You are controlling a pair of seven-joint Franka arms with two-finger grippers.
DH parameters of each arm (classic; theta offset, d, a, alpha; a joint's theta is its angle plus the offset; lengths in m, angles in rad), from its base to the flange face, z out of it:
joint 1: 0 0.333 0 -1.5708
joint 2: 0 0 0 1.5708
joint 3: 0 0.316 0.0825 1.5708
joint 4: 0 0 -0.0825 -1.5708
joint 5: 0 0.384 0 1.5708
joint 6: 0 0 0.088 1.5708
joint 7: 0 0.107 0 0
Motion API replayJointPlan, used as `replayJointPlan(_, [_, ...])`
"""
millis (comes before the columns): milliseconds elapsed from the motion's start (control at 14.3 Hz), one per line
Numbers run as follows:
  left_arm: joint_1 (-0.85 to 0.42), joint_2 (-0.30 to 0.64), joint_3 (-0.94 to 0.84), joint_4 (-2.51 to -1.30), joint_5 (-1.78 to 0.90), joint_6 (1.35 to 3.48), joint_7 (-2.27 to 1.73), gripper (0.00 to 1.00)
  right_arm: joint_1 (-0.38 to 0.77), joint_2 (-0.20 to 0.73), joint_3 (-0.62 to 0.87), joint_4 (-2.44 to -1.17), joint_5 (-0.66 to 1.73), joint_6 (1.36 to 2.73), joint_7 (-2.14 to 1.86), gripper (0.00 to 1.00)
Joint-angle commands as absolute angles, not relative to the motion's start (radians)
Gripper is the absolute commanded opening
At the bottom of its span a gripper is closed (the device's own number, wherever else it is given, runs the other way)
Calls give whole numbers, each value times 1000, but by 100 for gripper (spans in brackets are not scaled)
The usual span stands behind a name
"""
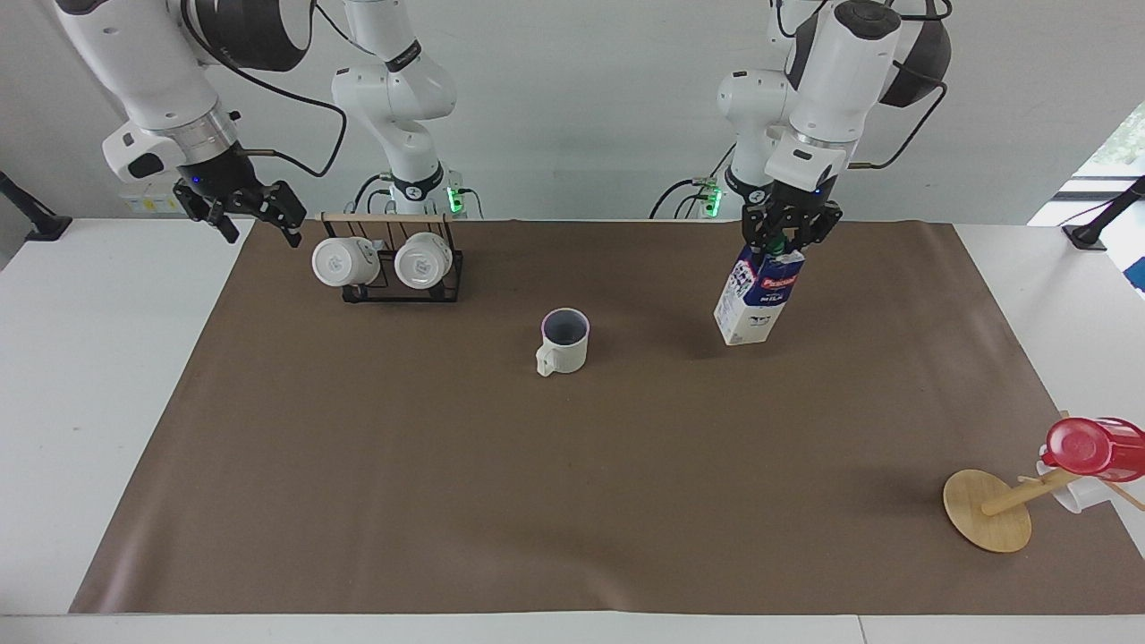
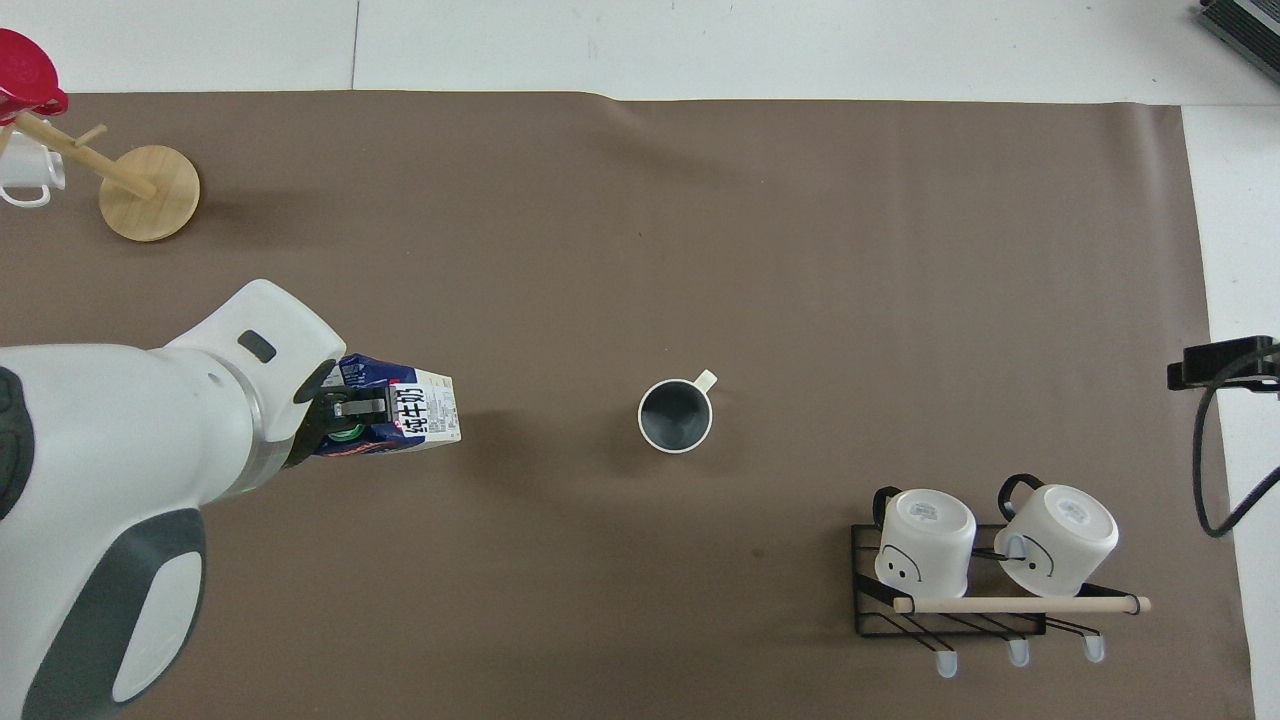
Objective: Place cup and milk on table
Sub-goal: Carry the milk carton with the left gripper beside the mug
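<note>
In the facing view, the milk (image 1: 753, 295) is gripped by its top in the left gripper (image 1: 789, 234), tilted over the table (image 1: 358, 465) at the cup's (image 1: 564, 341) three o'clock; the right gripper (image 1: 240, 207), fingers spread, moves away from the mug rack. In the overhead view, the milk (image 2: 400, 420) hangs at the cup's (image 2: 676, 415) nine o'clock, and should be levelled, then lowered well apart from it.

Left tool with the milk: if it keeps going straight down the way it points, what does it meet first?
Probably only the brown sheet of the table: the left tool points down, the milk hangs under it, and the cup stands well aside.
</note>
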State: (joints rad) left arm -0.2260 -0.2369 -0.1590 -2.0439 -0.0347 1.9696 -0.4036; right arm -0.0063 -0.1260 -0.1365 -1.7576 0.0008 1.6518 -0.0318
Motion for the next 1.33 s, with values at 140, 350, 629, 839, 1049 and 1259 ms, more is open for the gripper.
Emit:
replayJointPlan(140, [-342, -155, -147, -1984, -37, 1985, -549, 53, -8, -123, -120, -1593, -8, 1556, -12, 100])
replayJointPlan(350, [-382, -117, -155, -1987, -8, 2034, -577, 53, -6, -109, -112, -1565, -9, 1508, -12, 100])
replayJointPlan(629, [-416, -65, -155, -1987, 34, 2117, -617, 53, 47, -77, -103, -1508, -17, 1474, -6, 100])
replayJointPlan(839, [-449, -29, -155, -1991, 107, 2137, -685, 53, 64, -100, -100, -1554, -49, 1532, -12, 100])
replayJointPlan(1049, [-477, -3, -156, -1991, 133, 2163, -761, 53, 64, -101, -100, -1560, -49, 1525, -11, 100])
replayJointPlan(1259, [-486, 6, -158, -1991, 133, 2175, -767, 53, 63, -100, -101, -1548, -25, 1497, -12, 100])
